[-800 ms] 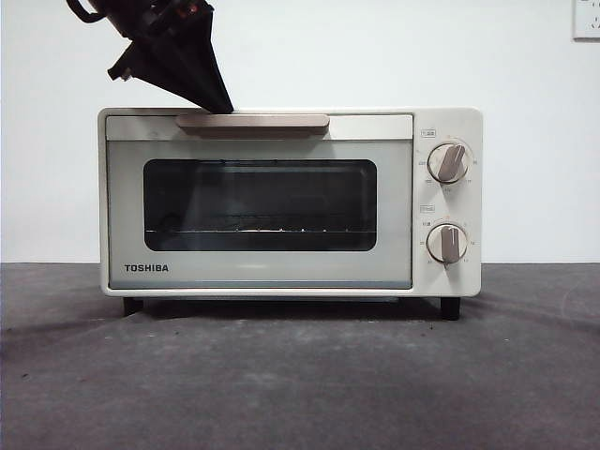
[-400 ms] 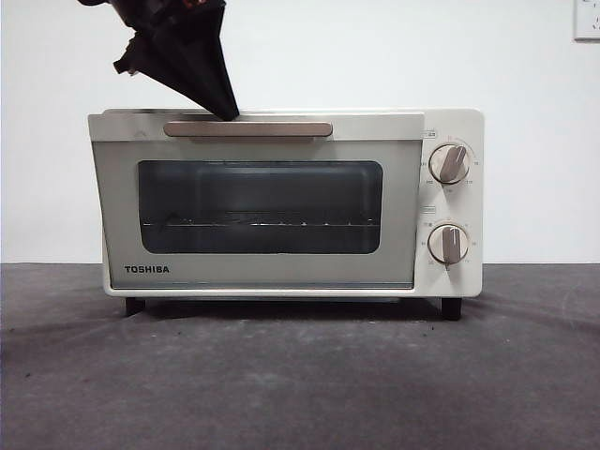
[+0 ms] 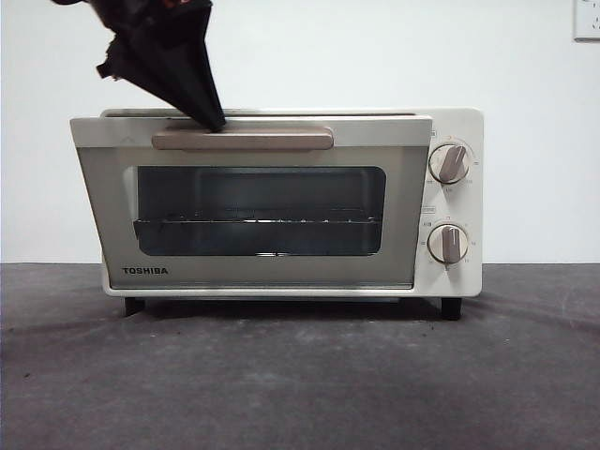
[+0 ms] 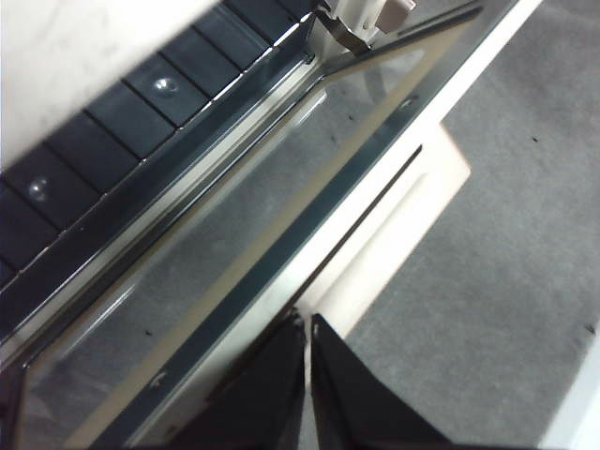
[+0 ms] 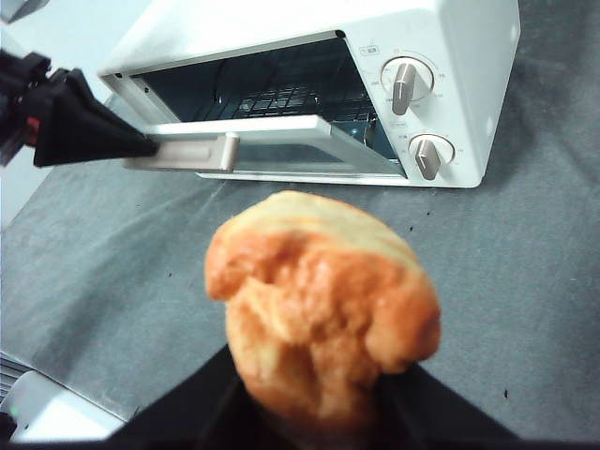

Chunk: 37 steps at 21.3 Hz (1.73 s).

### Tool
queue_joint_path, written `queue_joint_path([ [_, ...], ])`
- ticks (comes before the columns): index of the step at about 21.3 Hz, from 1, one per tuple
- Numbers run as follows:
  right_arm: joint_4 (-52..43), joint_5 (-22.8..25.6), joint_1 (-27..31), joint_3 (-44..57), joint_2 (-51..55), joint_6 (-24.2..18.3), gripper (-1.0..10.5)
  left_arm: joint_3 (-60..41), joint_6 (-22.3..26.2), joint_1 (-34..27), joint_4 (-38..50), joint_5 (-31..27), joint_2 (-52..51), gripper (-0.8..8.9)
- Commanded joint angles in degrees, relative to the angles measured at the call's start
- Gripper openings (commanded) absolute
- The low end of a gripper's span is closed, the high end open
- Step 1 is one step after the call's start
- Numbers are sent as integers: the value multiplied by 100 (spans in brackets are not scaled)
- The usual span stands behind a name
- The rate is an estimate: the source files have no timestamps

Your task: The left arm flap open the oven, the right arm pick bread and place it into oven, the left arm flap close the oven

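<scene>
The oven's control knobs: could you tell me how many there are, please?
2, both on the oven's right-hand panel: the upper knob directly above the lower knob. None seems hidden.

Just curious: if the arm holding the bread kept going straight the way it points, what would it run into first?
Probably the oven: the right gripper, shut on the bread, faces its half-open door. Depth is unclear, so it might meet the table first.

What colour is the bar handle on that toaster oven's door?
Beige, on the cream-white toaster oven's bar handle; clearest in the front view.
</scene>
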<state>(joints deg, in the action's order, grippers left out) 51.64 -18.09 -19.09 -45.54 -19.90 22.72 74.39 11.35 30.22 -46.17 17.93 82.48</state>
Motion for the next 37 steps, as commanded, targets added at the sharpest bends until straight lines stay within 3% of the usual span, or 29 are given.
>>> queue_joint_path([
  [1,-59,-13,-28,-33,-15,-24,112,-402,-190,24,367,-168,-166,16],
  [9,-61,-13,-28,-33,-15,-24,112,-2105,-811,205,1567,-256,-986,16],
  [26,-68,-11,-28,-33,-15,-22,112,-3270,-1816,850,2903,-916,-1217,16],
  [37,-212,-9,-28,-33,-17,-22,112,-3353,-1829,1047,2264,-909,-1222,16],
])
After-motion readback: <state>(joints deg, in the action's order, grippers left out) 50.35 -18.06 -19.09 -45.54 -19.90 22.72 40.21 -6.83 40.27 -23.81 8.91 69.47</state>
